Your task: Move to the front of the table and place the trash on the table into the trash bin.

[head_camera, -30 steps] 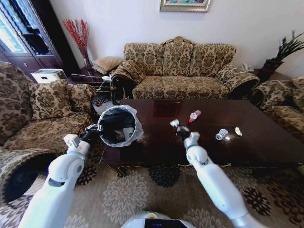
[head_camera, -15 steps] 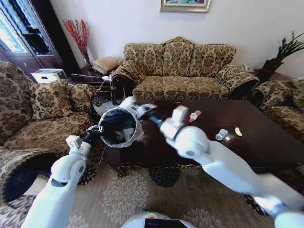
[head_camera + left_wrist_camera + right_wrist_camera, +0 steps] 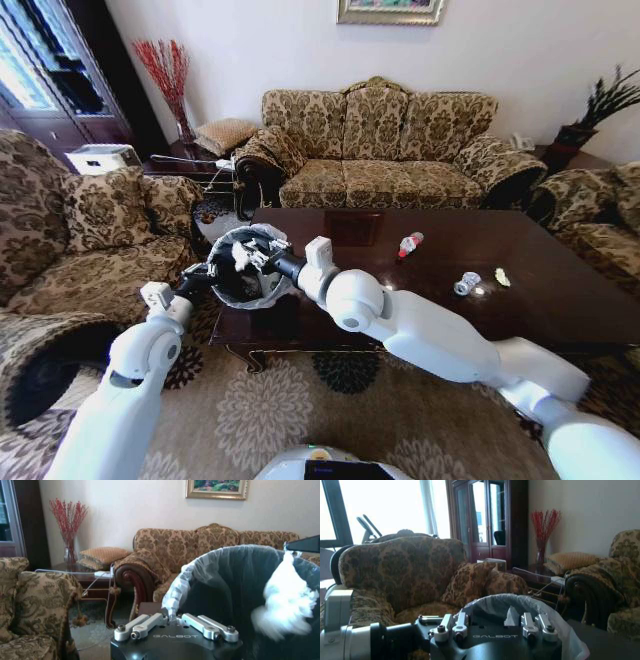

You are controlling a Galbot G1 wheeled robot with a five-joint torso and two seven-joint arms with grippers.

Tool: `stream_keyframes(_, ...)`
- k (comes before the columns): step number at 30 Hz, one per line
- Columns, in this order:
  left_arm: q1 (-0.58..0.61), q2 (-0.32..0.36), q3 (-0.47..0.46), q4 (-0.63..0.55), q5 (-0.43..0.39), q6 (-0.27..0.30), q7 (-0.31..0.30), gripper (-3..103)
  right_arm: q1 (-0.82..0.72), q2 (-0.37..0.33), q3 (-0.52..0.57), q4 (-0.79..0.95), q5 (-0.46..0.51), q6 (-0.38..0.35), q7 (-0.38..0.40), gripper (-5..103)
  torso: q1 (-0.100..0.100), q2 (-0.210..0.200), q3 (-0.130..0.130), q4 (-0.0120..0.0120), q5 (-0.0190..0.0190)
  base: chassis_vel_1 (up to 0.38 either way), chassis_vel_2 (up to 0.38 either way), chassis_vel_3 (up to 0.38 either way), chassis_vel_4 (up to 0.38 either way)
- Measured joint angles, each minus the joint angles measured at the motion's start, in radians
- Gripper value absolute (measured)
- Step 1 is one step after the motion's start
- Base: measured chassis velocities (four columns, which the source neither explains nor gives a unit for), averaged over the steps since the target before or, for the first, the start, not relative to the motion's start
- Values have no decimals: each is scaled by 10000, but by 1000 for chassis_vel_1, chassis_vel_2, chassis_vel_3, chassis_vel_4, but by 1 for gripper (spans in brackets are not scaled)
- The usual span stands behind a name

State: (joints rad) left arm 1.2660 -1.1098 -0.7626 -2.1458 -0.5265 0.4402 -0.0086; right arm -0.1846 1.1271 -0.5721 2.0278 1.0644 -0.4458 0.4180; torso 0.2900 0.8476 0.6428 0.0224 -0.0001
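Hovering over the trash bin (image 3: 244, 268), right gripper (image 3: 252, 257) apart; left gripper (image 3: 172, 624) clamped on its rim, bin interior partly hidden.

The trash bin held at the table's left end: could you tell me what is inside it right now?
In the trash bin, a crumpled white paper falls within the bag-lined mouth below the right gripper. The left gripper clamps the rim. The bin's bottom is hidden.
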Motion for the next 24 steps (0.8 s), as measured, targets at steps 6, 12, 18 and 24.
stream_keyframes(6,12,46,-53,-5,-46,8,5,0,-37,-11,541,11,-61,242,22,71,0,0,0,1,1,0,0,0,0)
stream_keyframes(12,101,119,-161,-76,-129,9,3,0,-329,-514,1702,211,-71,270,-6,92,0,0,0,1,1,0,0,0,0)
stream_keyframes(18,54,141,-143,-165,-202,48,4,0,-702,-1131,2446,392,-71,343,-78,100,0,0,0,-2,4,0,0,0,0)
stream_keyframes(24,188,103,-154,-272,-204,57,1,0,-953,-1414,2922,314,-39,394,-79,100,0,0,0,1,1,0,0,0,0)
